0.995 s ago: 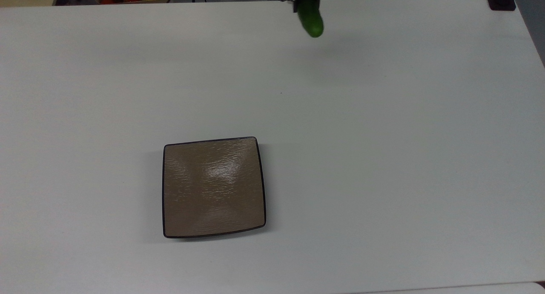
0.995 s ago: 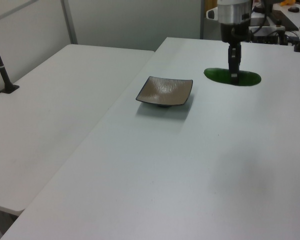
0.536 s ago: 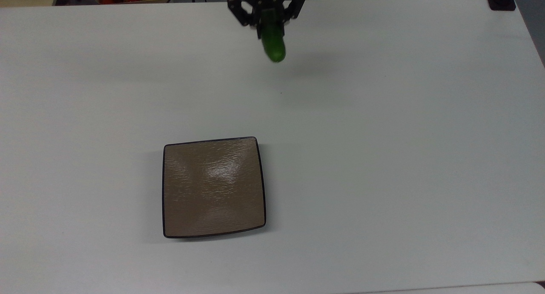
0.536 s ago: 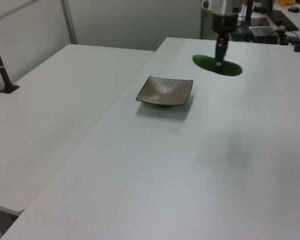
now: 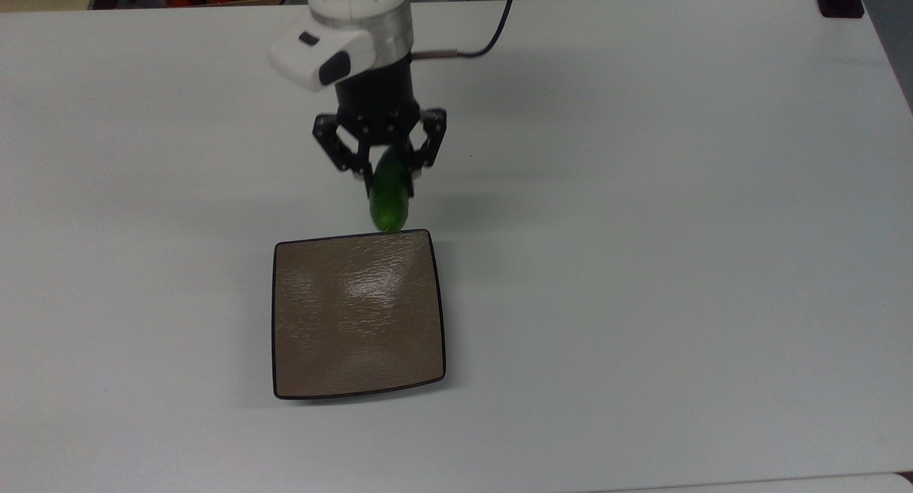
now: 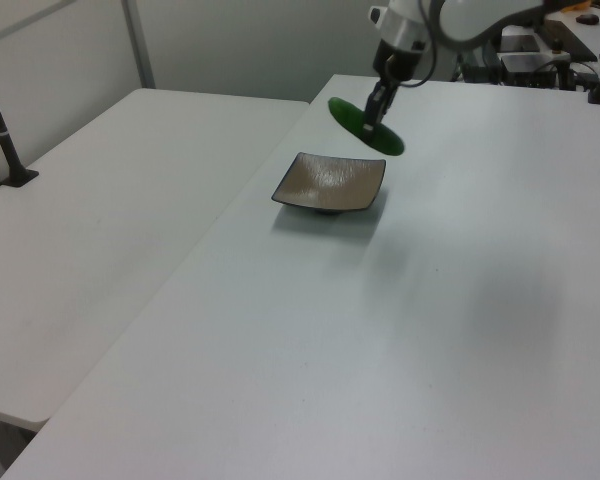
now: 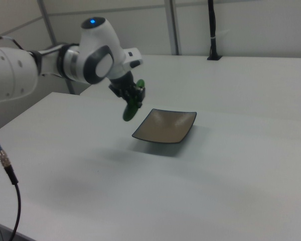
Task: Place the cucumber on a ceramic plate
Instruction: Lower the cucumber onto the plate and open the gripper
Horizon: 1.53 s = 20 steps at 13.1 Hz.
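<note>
Cucumber (image 5: 389,195) is pinched in the gripper (image 5: 387,170), carried clear of the table (image 5: 642,265), its free end at the ceramic plate's (image 5: 356,314) far edge in the top view. Transport step under way. Next: centre over the plate, lower, release.

Two white tables (image 6: 130,220) stand before pale wall panels (image 6: 270,45).

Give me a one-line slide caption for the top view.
Gripper carries the cucumber above the white table, just short of the empty ceramic plate.
</note>
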{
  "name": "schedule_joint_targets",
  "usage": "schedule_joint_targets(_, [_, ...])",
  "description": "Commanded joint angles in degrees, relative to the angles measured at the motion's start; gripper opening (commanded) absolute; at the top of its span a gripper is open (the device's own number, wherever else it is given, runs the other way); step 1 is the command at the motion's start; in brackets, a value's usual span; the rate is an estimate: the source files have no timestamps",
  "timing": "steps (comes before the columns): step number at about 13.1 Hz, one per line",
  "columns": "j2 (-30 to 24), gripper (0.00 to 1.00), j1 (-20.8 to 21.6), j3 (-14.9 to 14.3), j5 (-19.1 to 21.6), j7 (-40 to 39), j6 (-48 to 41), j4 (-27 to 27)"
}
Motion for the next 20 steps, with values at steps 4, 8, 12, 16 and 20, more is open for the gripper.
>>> schedule_joint_targets(4, [11.6, 0.25, -2.2, -0.1, -1.0, -3.5, 19.2, 2.2])
schedule_joint_targets(8, [15.5, 0.30, -2.2, -0.1, -1.7, -3.6, 24.5, 2.3])
schedule_joint_targets(12, [18.2, 0.67, -2.8, -0.1, -2.2, -3.4, 26.1, 4.2])
schedule_joint_targets(16, [17.5, 1.00, -3.5, 0.0, -2.3, -3.4, 26.1, 4.2])
schedule_joint_targets(20, [9.4, 1.00, -3.9, 0.1, -2.2, -3.2, 23.1, 0.9])
